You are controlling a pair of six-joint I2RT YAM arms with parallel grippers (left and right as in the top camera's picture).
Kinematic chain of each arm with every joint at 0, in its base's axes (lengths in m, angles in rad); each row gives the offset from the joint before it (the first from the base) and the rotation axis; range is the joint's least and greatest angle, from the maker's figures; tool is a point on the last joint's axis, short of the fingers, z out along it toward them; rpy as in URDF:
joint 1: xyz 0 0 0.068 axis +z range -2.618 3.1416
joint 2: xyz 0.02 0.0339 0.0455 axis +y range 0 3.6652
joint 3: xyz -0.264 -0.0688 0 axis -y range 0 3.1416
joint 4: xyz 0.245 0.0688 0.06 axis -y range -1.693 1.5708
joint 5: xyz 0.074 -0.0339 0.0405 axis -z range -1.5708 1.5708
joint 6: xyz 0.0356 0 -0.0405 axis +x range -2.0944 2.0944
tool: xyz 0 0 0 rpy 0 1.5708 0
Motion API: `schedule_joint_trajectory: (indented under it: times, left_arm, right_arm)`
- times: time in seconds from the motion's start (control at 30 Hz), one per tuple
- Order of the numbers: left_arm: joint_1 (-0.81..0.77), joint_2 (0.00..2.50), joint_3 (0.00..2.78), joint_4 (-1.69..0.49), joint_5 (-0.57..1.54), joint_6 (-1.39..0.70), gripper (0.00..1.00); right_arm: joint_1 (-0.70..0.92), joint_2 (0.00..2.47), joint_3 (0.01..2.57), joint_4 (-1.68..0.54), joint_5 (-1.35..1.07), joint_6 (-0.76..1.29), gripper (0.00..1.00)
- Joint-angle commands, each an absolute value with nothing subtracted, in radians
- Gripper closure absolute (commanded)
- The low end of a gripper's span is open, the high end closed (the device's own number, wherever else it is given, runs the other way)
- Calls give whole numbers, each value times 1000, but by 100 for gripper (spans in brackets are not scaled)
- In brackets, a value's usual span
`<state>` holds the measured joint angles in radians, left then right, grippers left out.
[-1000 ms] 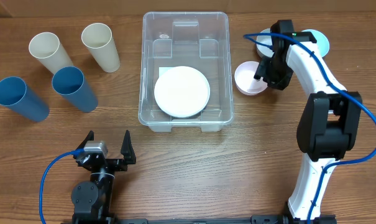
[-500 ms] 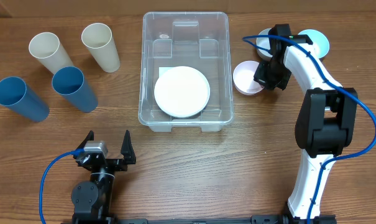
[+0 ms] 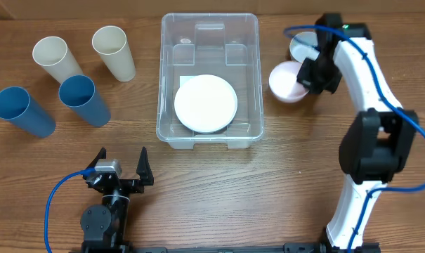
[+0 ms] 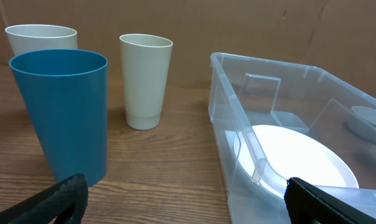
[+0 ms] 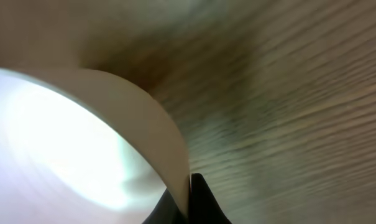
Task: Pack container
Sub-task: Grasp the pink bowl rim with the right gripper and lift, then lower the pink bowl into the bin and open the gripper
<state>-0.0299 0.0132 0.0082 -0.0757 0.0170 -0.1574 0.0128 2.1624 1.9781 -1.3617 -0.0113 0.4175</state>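
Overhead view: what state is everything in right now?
container: lidless, holding one plate.
plate: flat inside container.
pink bowl: pinched at rim by right gripper.
right gripper: shut on pink bowl.
left gripper: open, empty.
cream cups: upright, empty.
blue cups: upright, empty.

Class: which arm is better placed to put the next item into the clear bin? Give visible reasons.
Right. The right gripper is shut on the rim of the pale bowl, just beside the container. The left gripper stands open and empty.
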Motion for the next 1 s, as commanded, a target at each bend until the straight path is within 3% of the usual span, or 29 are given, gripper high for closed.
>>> schedule_joint_trajectory:
  times: [0.0, 0.17, 0.5, 0.67, 0.97]
  left_arm:
    - [-20, 6, 5, -78, 11, -150, 0]
    - [-20, 6, 5, -78, 11, -150, 0]
    - [-20, 6, 5, -78, 11, -150, 0]
    - [-20, 6, 5, -78, 11, -150, 0]
    - [-20, 6, 5, -78, 11, -150, 0]
  right_arm:
    - [10, 2040, 2057, -1379, -2, 403, 96]
    - [49, 1949, 2091, -1350, -2, 335, 96]
    - [301, 1892, 2096, -1130, 59, 216, 96]
    - [378, 1940, 2096, -1000, 138, 202, 96]
    - [379, 2143, 2096, -870, 184, 154, 96]
